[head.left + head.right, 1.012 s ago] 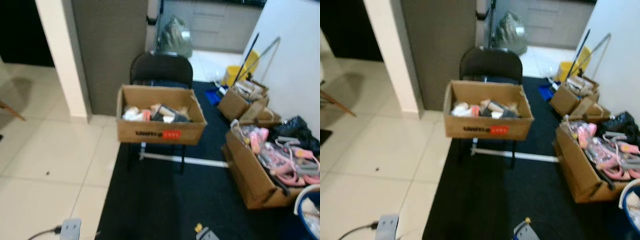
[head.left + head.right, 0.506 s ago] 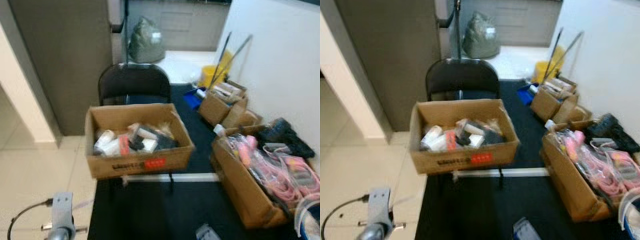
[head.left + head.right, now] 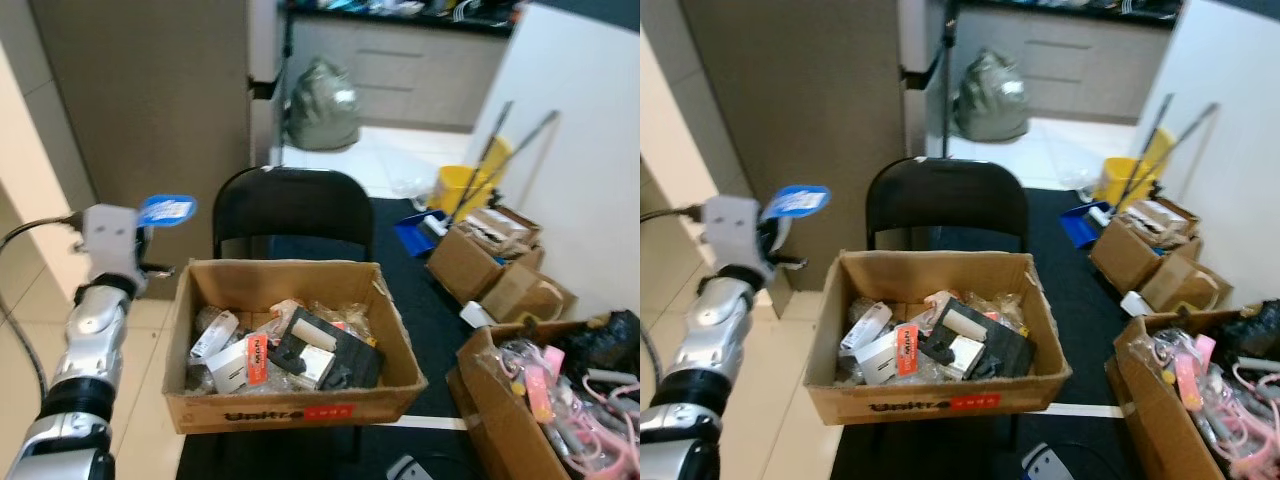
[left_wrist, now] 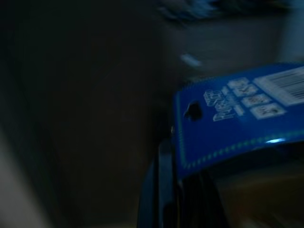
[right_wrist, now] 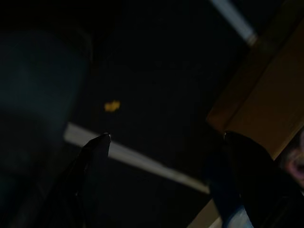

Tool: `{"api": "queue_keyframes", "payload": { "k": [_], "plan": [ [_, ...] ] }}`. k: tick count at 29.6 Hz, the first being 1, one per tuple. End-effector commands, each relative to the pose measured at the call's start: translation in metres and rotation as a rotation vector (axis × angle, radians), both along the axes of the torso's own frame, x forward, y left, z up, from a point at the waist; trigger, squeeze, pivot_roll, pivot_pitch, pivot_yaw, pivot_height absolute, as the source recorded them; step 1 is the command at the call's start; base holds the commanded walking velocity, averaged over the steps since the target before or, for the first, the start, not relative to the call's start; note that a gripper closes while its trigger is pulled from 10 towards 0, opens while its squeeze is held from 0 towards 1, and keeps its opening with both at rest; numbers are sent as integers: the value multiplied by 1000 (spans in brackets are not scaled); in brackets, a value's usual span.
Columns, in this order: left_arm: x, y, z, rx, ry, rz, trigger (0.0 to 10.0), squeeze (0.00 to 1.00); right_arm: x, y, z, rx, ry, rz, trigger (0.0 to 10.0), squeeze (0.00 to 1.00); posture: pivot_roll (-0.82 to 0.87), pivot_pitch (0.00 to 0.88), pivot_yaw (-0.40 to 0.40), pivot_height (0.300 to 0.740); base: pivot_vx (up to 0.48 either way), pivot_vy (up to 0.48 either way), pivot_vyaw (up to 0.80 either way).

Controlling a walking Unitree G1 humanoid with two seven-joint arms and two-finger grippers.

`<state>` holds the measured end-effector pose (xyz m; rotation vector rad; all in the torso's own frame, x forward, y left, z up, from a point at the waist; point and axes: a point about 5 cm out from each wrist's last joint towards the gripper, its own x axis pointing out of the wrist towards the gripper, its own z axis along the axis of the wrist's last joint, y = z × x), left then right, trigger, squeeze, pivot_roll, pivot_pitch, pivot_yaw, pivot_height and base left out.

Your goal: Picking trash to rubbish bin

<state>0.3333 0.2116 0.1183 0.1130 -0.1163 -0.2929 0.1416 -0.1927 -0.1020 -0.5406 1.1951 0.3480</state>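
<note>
Dark carpet (image 3: 420,300) beside pale floor tiles, grey wall panel behind. Black folding chair (image 3: 290,215) carrying open brown cardboard box (image 3: 290,410) stuffed with mixed packaging trash (image 3: 285,345). More brown cardboard boxes (image 3: 490,265) along white wall at right, one (image 3: 505,435) with pink plastic items (image 3: 545,385). Yellow mop bucket (image 3: 460,185) and grey tied rubbish bag (image 3: 322,105) further back.

Left hand (image 3: 150,235) raised left of box, level with chair back, clenched on blue printed card packet (image 3: 167,209), held above box's left rim; same packet (image 4: 242,114) in left wrist view. Right hand (image 5: 166,137) low over dark carpet, fingers (image 5: 92,149) spread, released, beside cardboard corner.
</note>
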Motion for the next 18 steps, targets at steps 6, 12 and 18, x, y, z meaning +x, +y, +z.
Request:
{"api": "queue_keyframes", "payload": {
  "k": [6,12,18],
  "plan": [
    [-27,-54,-36,-46,209,-386,10000,0,-3,2,-1,3,7,2,10000,0,186,0,-68,740,0,0,0],
    [-38,-54,-53,17,311,-441,10000,0,-9,0,-3,-6,23,9,10000,0,192,0,-70,740,0,0,0],
    [-46,-58,-62,37,374,-513,10000,1000,-9,1,-3,-5,22,18,10000,0,195,0,-71,740,0,0,0]
  ]
}}
